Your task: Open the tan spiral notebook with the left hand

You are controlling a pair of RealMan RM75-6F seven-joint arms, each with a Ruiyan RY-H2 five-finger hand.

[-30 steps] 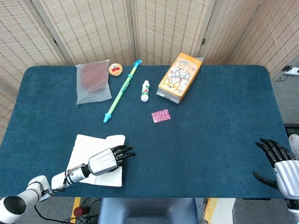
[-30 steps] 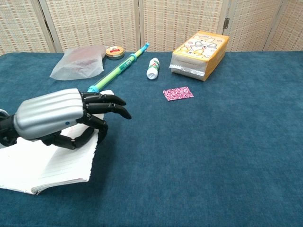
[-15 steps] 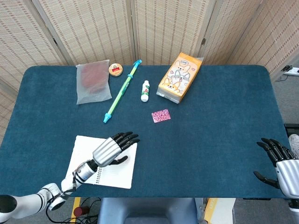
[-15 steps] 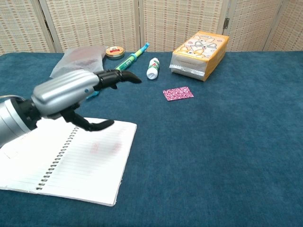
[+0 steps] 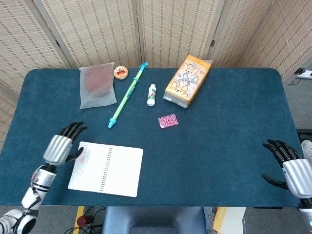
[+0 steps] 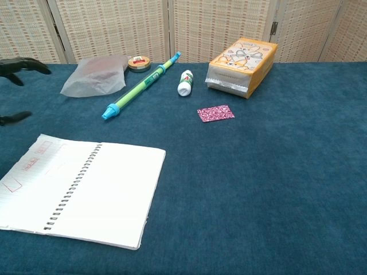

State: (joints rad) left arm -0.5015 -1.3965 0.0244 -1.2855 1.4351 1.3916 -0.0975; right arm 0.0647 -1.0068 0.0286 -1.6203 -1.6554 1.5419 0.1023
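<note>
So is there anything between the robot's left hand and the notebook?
No, nothing visible. The left hand sits right beside the notebook, at its left edge, fingers apart and holding nothing. The notebook already lies open and flat. The green pen and the other things lie farther back on the table.

Notebook point(image 5: 107, 164) right of left hand point(image 5: 62, 146)

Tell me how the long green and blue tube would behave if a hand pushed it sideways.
The green and blue tube looks round and lies flat on the cloth-covered table, so it would probably roll. It appears stiff and likely light. Rolling right, it might bump the small white bottle.
</note>
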